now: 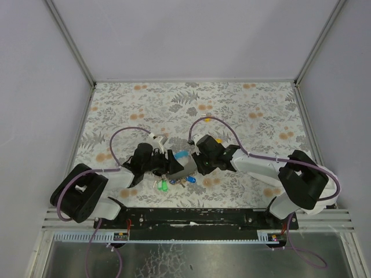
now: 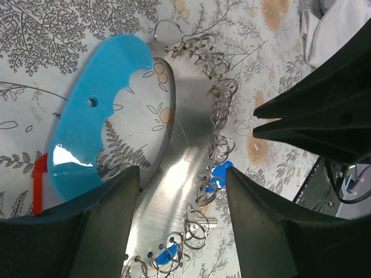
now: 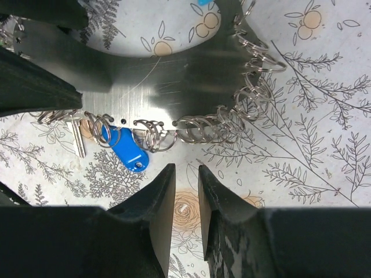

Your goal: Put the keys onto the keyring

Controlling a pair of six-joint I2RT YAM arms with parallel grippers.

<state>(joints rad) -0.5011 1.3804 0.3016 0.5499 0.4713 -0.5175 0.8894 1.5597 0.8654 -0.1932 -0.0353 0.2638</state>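
Observation:
A brushed metal plate (image 3: 174, 81) hangs above the table with several silvery keyrings (image 3: 153, 134) threaded along its edge. A blue-capped key (image 3: 127, 152) and a bare silver key (image 3: 75, 136) lie on the table beneath those rings. Green-capped keys (image 1: 164, 186) and a blue one (image 1: 190, 180) lie below the plate (image 1: 184, 169). My left gripper (image 2: 182, 171) straddles the plate (image 2: 185, 116) across its width and holds it up. My right gripper (image 3: 186, 168) stands just short of the ring row, its jaws a narrow gap apart with nothing between them.
A light-blue curved plastic strip (image 2: 87, 127) sits beside the plate, with a red piece (image 2: 39, 185) at its lower end. The floral table cloth (image 1: 232, 110) stretches back to the grey walls. The arms' bases line the near rail (image 1: 197, 217).

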